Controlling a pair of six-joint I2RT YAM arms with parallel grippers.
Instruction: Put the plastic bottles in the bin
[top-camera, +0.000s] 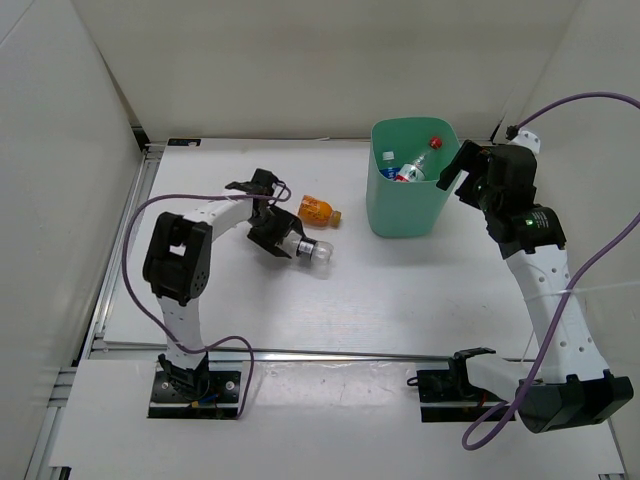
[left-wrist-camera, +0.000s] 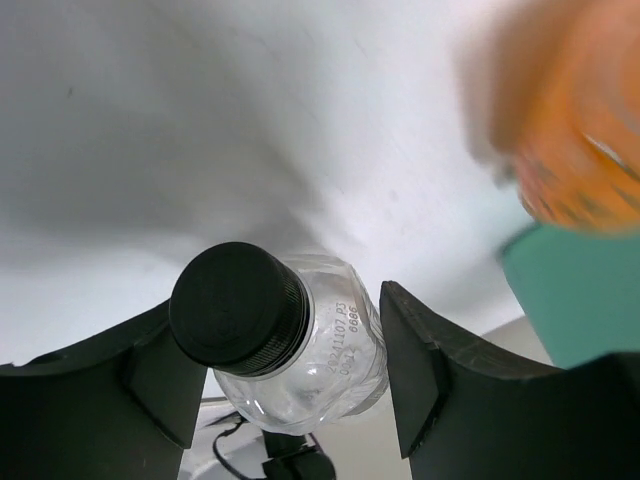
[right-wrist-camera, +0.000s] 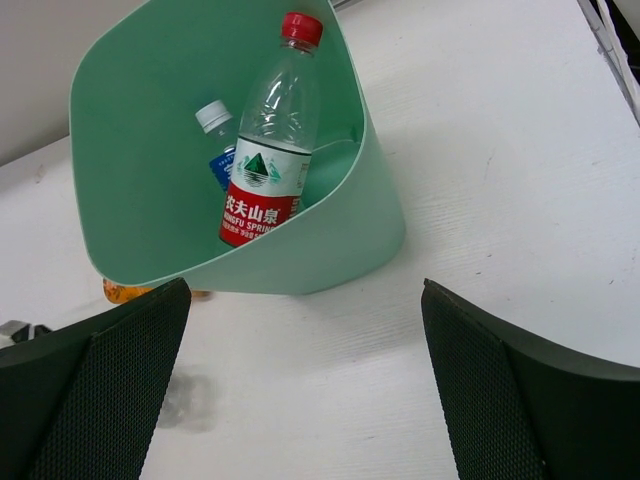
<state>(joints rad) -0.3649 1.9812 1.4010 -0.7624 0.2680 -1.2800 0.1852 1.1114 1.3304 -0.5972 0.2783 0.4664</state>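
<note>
From above, the left gripper (top-camera: 288, 240) is clamped on a clear plastic bottle with a black cap (top-camera: 312, 249), left of the middle of the white table (top-camera: 400, 290). A stubby orange plastic bottle (top-camera: 318, 210) lies just beyond it, toward the far edge. The tall mint-green plastic bin (top-camera: 405, 215) stands near the far edge, right of centre. The right gripper (top-camera: 450, 172) hangs beside the bin with its jaws spread, holding nothing.

The left wrist view shows both fingers pressed to the bottle's neck and shoulder. This looks like the carry step. Next, the bottle likely needs lifting past the orange one and above the rim before release.

The right wrist view looks into the bin, which holds a clear red-labelled bottle with a red cap (right-wrist-camera: 268, 140) and a white-capped, blue-labelled bottle (right-wrist-camera: 218, 140).
</note>
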